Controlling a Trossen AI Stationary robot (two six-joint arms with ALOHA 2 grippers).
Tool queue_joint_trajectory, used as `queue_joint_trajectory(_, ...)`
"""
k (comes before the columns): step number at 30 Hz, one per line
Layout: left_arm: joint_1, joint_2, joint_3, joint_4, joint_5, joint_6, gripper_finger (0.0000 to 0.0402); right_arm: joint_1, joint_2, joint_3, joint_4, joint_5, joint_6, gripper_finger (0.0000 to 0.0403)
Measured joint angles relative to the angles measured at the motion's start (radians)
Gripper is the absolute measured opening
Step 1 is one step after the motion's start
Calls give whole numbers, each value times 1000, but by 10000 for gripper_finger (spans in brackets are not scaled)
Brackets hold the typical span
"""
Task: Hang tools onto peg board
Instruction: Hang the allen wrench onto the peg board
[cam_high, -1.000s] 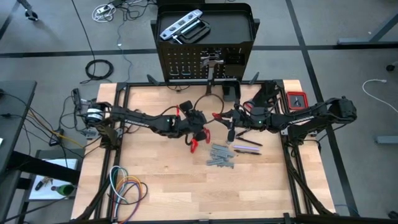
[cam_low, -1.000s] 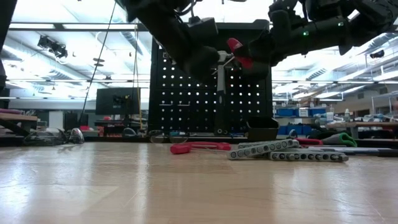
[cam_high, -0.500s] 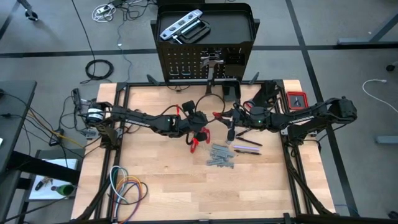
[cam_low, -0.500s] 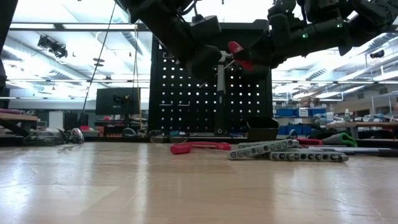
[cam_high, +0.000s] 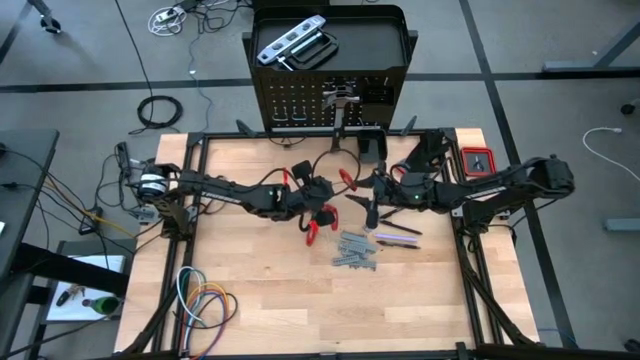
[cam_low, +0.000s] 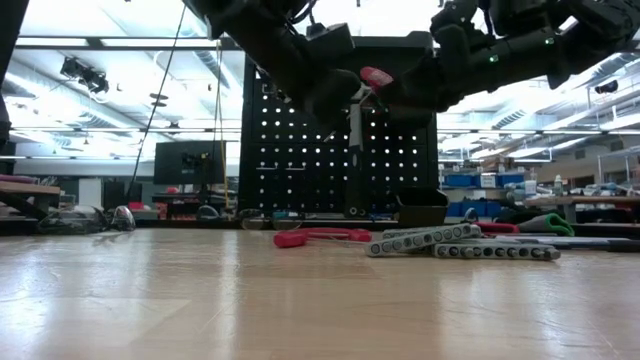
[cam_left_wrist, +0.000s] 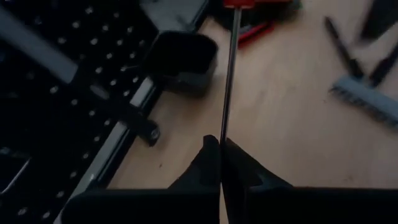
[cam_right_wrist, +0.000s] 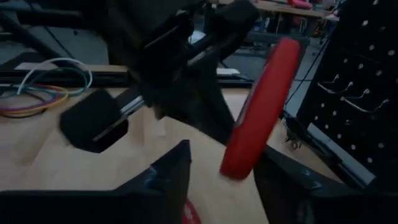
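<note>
A screwdriver with a thin metal shaft and a red handle (cam_right_wrist: 261, 106) hangs in the air in front of the peg board (cam_high: 330, 95), between my two grippers. My left gripper (cam_left_wrist: 221, 146), coming from the table's left, is shut on its shaft. My right gripper (cam_right_wrist: 227, 158), coming from the right, is open, with its fingers on either side of the red handle (cam_low: 377, 77). A hammer (cam_high: 340, 100) hangs on the board. A silver level (cam_high: 290, 42) lies in the stand's top tray. My left gripper pinches the screwdriver's thin shaft (cam_left_wrist: 222, 134) between its two fingers. The shaft runs on along the fingers' line to the red handle (cam_left_wrist: 249, 2). The fingers come from the table's left, slanting slightly down. The tool is clear of the table.
Red-handled pliers (cam_high: 315, 228), some grey beams with holes and dark screwdrivers (cam_high: 397, 232) lie on the table under and near the grippers. A small black box (cam_high: 372, 145) stands at the board's foot, a red case (cam_high: 477, 160) at the far right, coloured cables (cam_high: 205, 300) near left.
My left gripper has shut on the screwdriver's shaft. My right gripper has opened and let go of the red handle, which has tipped a little. Both arms have kept their places.
</note>
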Motion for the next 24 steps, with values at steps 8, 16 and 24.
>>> queue_joint_trajectory(8,90,-93,-273,144,-32,-84,0,-1,-132,0,-186,186,-3,238)
queue_joint_trajectory(16,318,-385,-539,567,152,-119,0,-14,-117,0,-196,189,23,235)
queue_joint_trajectory(24,502,-416,-459,586,278,-155,0,-15,-24,0,-84,121,23,233)
